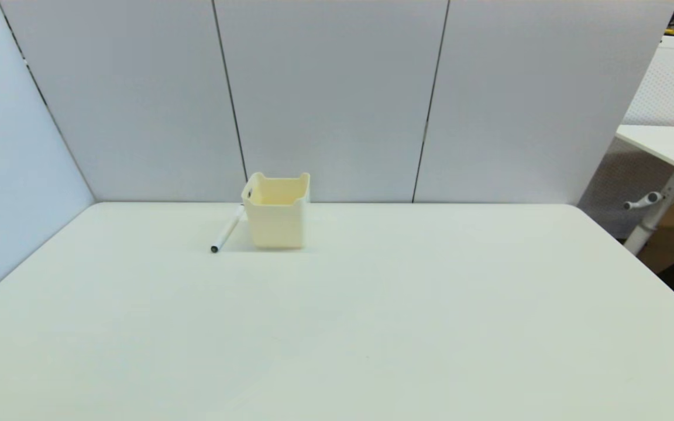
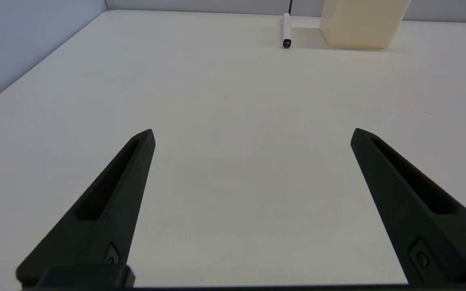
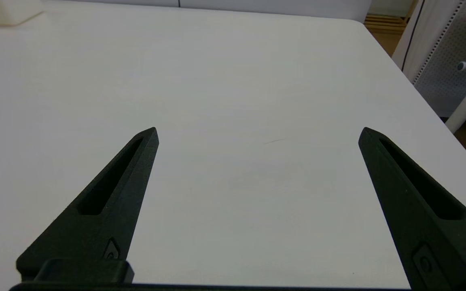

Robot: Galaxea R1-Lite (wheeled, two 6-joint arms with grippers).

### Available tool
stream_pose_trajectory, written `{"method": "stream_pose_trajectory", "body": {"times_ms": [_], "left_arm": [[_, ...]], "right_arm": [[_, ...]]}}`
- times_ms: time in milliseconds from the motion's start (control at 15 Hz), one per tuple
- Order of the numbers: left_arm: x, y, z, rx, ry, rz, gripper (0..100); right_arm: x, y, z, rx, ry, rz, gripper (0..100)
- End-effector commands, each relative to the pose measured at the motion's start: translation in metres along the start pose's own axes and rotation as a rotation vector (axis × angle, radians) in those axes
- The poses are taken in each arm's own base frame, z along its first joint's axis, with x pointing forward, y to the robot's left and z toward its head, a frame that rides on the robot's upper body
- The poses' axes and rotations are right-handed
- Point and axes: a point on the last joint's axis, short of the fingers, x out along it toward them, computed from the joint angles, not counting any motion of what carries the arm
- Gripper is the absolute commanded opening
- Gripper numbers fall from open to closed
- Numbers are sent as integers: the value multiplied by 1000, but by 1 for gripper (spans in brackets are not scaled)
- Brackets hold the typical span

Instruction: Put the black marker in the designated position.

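Far ahead of left gripper (image 2: 252, 135), jaws spread: black marker (image 1: 225, 233) flat, seemingly touching cream bin (image 1: 277, 211).

Bare table (image 2: 233, 121) stretched ahead of the left gripper's (image 2: 253, 133) wide-spread fingers up to the marker (image 2: 286, 30). The bin (image 2: 360, 24) stood just beside the marker (on one side only), crowding it there. Beyond both rose the wall panels (image 1: 337, 99).
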Motion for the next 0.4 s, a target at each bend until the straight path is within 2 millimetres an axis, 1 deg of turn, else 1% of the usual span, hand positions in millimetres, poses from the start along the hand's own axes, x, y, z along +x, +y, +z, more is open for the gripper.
{"method": "stream_pose_trajectory", "body": {"times_ms": [67,400], "left_arm": [[0,0,0,-1,2,1,100],[0,0,0,-1,2,-1,100]], "right_arm": [[0,0,0,0,2,-4,100],[0,0,0,6,3,1,100]]}}
